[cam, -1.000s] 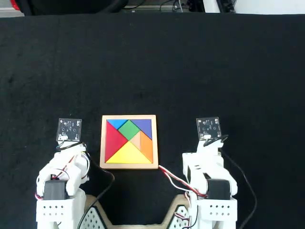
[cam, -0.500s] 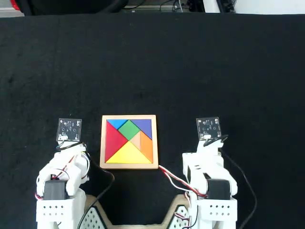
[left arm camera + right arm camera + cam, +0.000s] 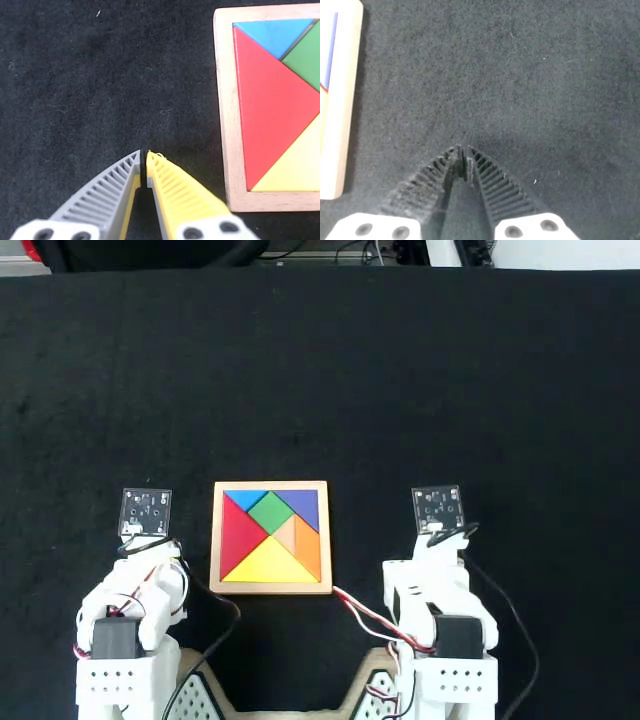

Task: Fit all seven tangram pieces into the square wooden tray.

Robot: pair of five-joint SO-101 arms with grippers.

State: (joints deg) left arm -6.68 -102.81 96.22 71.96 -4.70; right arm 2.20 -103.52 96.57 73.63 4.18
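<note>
The square wooden tray (image 3: pixel 270 588) lies on the black worktop (image 3: pixel 400 390) between the 2 arms, seemingly holding all 7 tangram pieces (image 3: pixel 265 560) flush. The left pincer (image 3: pixel 145 162) and right pincer (image 3: pixel 461 155) sit pressed together, empty, flanking opposite tray edges, the left pincer nearer.

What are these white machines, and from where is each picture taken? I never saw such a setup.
These are two small robot arms at a black-covered table. The high view looks down on both, the left arm and the right arm, with a square wooden tray between them. The other two pictures come from cameras on the wrists; each shows its own gripper up close: the left gripper and the right gripper. Both are shut and hold nothing. All seven coloured tangram pieces, such as the red triangle, lie fitted in the tray.
</note>
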